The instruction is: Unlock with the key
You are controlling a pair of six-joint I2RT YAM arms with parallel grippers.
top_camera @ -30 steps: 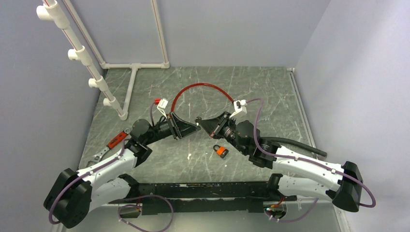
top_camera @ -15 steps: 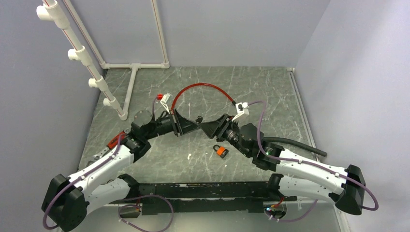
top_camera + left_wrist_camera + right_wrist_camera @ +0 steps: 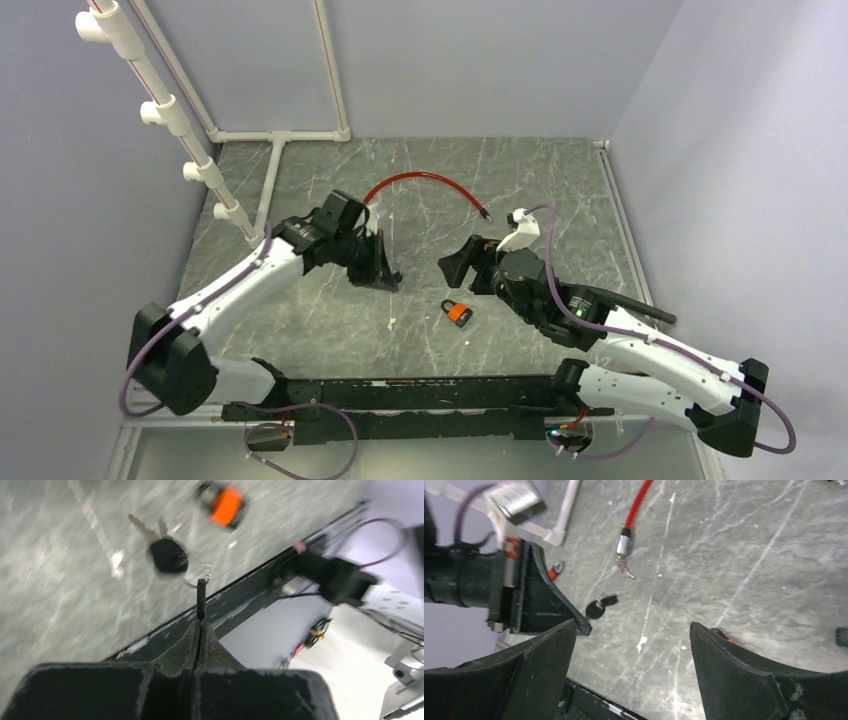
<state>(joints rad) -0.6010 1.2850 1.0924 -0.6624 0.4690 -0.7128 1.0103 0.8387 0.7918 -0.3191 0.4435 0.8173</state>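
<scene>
Grey marbled tabletop [image 3: 560,190], and the right gripper [image 3: 632,630] had let go, jaws wide, so the left gripper [image 3: 200,624] alone pinched the black-headed metal keys [image 3: 167,556], ready for the small orange padlock [image 3: 457,311].

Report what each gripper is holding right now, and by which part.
The left gripper pinches a key by what looks like its metal blade, the black head sticking out, seen edge-on; a second key hangs off it. The right gripper is open and holds nothing.
</scene>
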